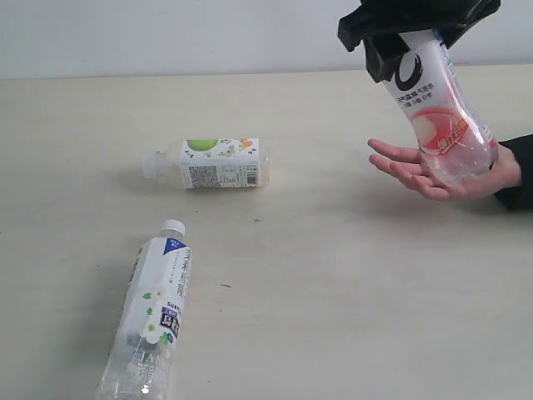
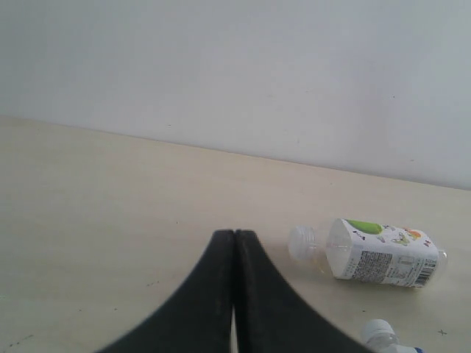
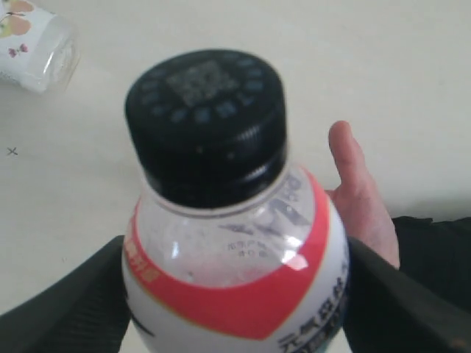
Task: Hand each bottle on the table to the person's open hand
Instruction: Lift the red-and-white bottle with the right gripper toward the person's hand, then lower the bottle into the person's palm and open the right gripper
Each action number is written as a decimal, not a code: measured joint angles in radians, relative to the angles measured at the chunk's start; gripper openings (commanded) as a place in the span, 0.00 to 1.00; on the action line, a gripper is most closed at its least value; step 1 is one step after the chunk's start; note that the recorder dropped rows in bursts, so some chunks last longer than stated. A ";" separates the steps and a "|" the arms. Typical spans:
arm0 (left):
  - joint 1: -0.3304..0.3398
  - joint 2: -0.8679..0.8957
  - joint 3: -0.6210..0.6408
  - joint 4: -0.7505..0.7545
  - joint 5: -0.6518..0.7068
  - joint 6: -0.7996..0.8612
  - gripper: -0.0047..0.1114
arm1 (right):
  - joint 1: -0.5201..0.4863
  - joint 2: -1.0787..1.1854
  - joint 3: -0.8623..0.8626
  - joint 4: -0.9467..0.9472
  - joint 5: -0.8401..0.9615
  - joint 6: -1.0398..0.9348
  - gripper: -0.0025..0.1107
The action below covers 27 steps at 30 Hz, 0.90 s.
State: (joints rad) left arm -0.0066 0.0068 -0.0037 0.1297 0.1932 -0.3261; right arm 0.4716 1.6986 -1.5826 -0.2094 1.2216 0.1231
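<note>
R end effector (image 1: 412, 42) is gripping black-cap bottle (image 1: 441, 117) near person's open hand (image 1: 416, 171); L end effector (image 2: 234, 246) is pressing closed, empty.

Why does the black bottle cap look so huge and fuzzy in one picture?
Right wrist view: the camera sits right above the bottle, so its black cap fills the picture and looks soft, and the hand behind is fuzzy. Left wrist view: the shut left claw is a dark blur. Exterior view: even light, only faint shadows on the table.
</note>
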 measured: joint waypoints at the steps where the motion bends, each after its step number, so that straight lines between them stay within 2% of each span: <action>1: 0.000 0.000 0.000 0.000 0.000 0.000 0.04 | -0.015 0.000 0.000 0.010 0.000 0.002 0.02; 9: 0.000 0.000 0.000 0.000 0.000 0.000 0.04 | -0.112 0.000 0.000 0.064 0.000 0.004 0.02; 23: 0.000 0.000 0.000 0.000 0.000 0.000 0.04 | -0.123 0.116 0.002 0.053 0.004 -0.014 0.02; 27: 0.000 0.000 0.000 0.000 0.000 0.000 0.04 | -0.155 0.131 0.006 0.053 0.004 -0.018 0.02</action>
State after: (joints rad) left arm -0.0066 0.0068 -0.0037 0.1297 0.1932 -0.3261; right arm 0.3165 1.8296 -1.5764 -0.1561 1.2253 0.1049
